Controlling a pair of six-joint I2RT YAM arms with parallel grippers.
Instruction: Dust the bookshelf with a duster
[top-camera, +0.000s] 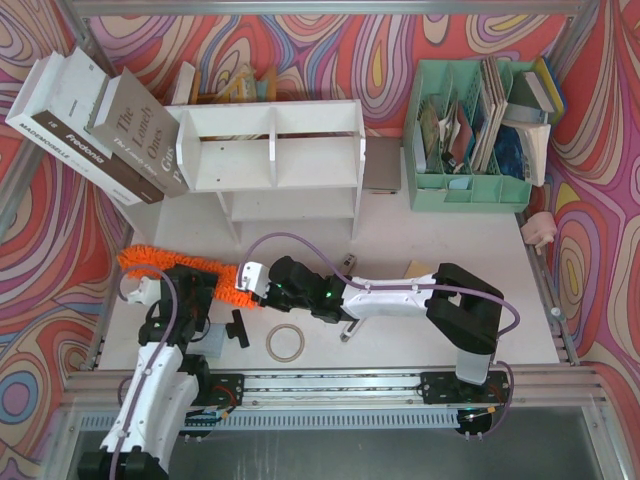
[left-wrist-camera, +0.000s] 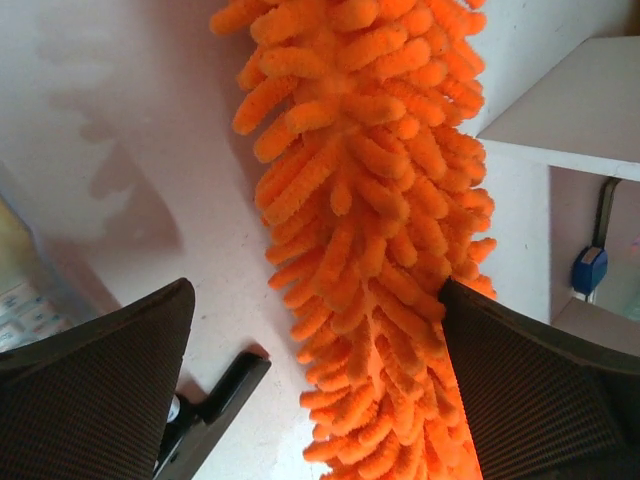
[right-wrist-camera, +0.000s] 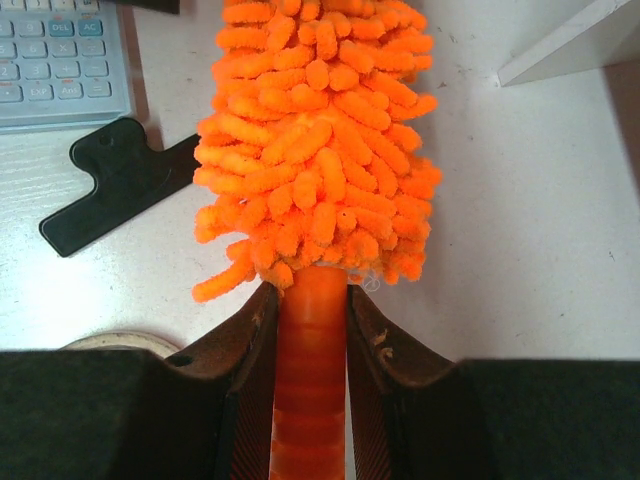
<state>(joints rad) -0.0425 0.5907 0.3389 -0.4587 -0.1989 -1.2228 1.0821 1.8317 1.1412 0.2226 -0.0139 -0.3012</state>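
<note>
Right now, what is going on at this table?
The right gripper is shut on the orange handle of the duster, whose fluffy head is held up above the table in front of the bookshelf, not touching it. The left gripper is open, one finger on each side of the head.

We're looking into a robot lab test cell: aluminium framing (top-camera: 330, 385) edges a white worktop (top-camera: 480, 235), swirly printed backdrop (top-camera: 400, 40) all round, left arm (top-camera: 155, 390) and right arm (top-camera: 400, 297) bolted at the front. It's dressed as a study, with a bookshelf (top-camera: 270, 150), stacked books (top-camera: 100, 125), a mint file organiser (top-camera: 470, 190) and a calculator (right-wrist-camera: 60, 60).
</note>
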